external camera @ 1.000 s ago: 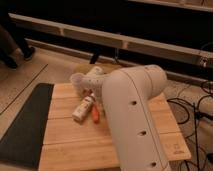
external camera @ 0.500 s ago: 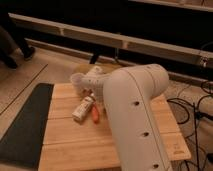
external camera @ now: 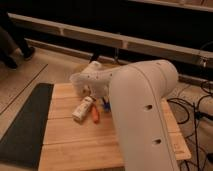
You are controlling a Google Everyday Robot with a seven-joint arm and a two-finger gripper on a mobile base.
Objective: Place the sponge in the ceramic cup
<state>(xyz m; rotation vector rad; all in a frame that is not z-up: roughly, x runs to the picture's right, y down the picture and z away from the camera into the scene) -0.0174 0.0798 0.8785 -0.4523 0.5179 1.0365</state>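
1. The tool (external camera: 85,90) sits just right of the orange thing, at the arm's left edge, a little above the table (external camera: 65,145). The arm's own wrist covers it, so I cannot tell whether it is spread, pressed together or pinching anything.
2. A small blue patch at the arm's left edge, which I take for the sponge (external camera: 106,103), is close to the tool, but I cannot tell whether the tool holds it. It is just right of the orange thing (external camera: 94,115) and near the bottle (external camera: 82,109). It is not in the cup.
3. A pale round shape at the arm's far-left tip is probably the cup (external camera: 75,79). It merges with the arm, so I cannot tell where its rim is or whether it stands upright.
4. As things lie, I cannot tell whether the sponge is already gripped. If it is, it goes to the cup next.
5. For any new grip, come down from above and straddle the sponge across its short side. Keep clear of the orange thing and of the bottle, which lies on its side and may roll if nudged.
6. The sponge is probably soft, so close only enough to hold it. A hard squeeze could make it spring sideways on release.
7. For the drop, carry the sponge above the rim, centre it over the mouth, then lower it. The cup looks narrow and may tip if pushed from the side, so the sponge likely goes in end first.
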